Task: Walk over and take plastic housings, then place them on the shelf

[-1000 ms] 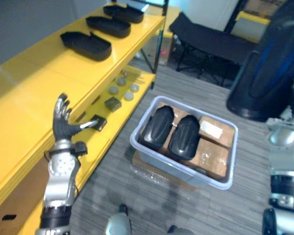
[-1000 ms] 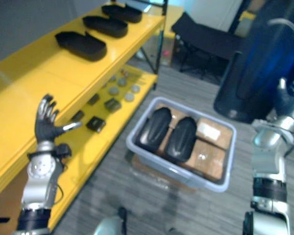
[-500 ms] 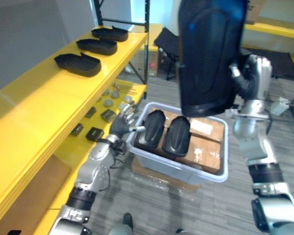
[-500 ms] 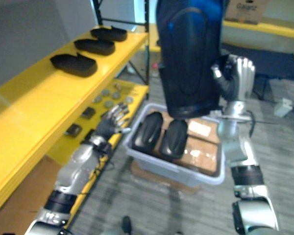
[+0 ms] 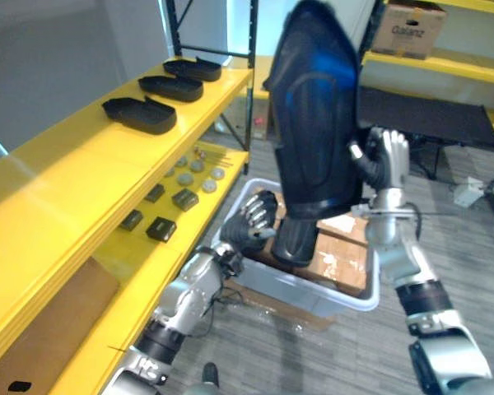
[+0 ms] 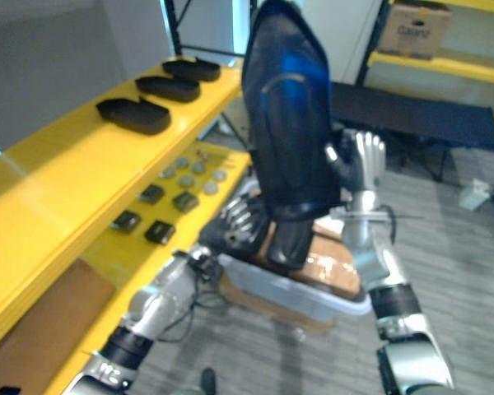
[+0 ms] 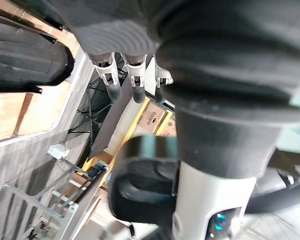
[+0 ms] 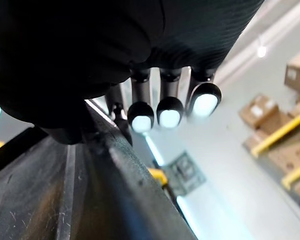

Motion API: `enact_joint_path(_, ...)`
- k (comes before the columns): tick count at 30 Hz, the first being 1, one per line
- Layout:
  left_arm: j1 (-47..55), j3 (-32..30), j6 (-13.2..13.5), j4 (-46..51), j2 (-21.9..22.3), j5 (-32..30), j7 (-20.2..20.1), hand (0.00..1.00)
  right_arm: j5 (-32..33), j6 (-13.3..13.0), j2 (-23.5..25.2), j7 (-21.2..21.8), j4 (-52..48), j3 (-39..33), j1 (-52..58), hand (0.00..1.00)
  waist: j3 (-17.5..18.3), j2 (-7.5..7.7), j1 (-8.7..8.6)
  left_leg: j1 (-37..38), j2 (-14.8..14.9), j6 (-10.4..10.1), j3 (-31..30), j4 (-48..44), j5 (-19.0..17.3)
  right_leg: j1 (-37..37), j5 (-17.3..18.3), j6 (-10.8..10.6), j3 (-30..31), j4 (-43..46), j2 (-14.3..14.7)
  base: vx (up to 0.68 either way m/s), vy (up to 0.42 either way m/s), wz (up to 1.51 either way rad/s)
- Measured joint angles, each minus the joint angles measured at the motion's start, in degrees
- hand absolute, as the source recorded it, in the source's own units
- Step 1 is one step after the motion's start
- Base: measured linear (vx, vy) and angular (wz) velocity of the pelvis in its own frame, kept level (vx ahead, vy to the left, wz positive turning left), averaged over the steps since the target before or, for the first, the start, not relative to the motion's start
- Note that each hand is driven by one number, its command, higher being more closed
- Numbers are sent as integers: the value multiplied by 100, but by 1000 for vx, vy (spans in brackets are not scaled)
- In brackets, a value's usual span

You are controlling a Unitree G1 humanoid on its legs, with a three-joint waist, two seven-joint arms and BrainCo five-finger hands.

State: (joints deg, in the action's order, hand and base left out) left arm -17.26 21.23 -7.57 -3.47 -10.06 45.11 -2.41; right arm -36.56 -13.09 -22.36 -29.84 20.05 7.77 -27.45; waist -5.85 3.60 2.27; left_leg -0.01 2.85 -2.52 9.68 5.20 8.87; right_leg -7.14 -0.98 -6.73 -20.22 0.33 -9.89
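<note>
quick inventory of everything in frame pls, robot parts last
shelf: one, yellow, on the robot's left
bin: one, pale grey, floor beside the shelf
held housing: one, black, raised above the bin
shelf housings: three, black, row on the top tier
bin housings: two, black, in the bin, partly hidden
cardboard: brown, in the bin, count unclear
small parts: several, dark blocks and grey discs, lower tier
left hand: open, over the bin
right hand: curled on the held housing

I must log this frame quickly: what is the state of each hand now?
Left hand: open, at the bin.
Right hand: holding the raised plastic housing.
</note>
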Motion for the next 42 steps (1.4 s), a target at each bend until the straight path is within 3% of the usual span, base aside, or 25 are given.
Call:
enact_joint_path(3, 0, 22, 35, -19, 96, -4, 189, 0, -36, -48, 72, 75, 141, 137, 94, 100, 2, 2, -4, 1, 6, 6, -15, 0, 19, 0, -3, 7, 1, 10, 9, -13, 5, 1)
enact_joint_path(15, 227, 6, 619, -467, 209, -187, 866, 0, -98, -353, 659, 229, 387, 736, 559, 100, 25, 33, 15, -1, 28, 8, -65, 1, 55, 3, 37, 23, -5, -11, 3, -24, 13, 1)
enact_joint_path(16, 262, -4, 624, -467, 206, -272, 876, 100, -99, -353, 692, 228, 407, 752, 600, 100, 29, 39, 26, -3, 27, 8, -74, 1, 55, 2, 37, 22, -11, -13, 3, 2, 5, 6)
enact_joint_path(29, 481, -99, 1073, -788, 206, -799, 1244, 100, -15, -363, 1059, -288, 587, 1165, 1012, 100, 57, 82, 36, -4, 28, 5, -96, 0, 56, -4, 37, 20, -26, -41, 11, 2, 1, 1)
enact_joint_path(42, 481, -87, 1101, -809, 207, -957, 1354, 100, 280, -450, 1078, -560, 566, 1445, 1140, 100, 61, 102, 31, -54, 41, -13, -77, -4, 44, 73, 36, 30, 1, -16, 17, 0, 0, 0)
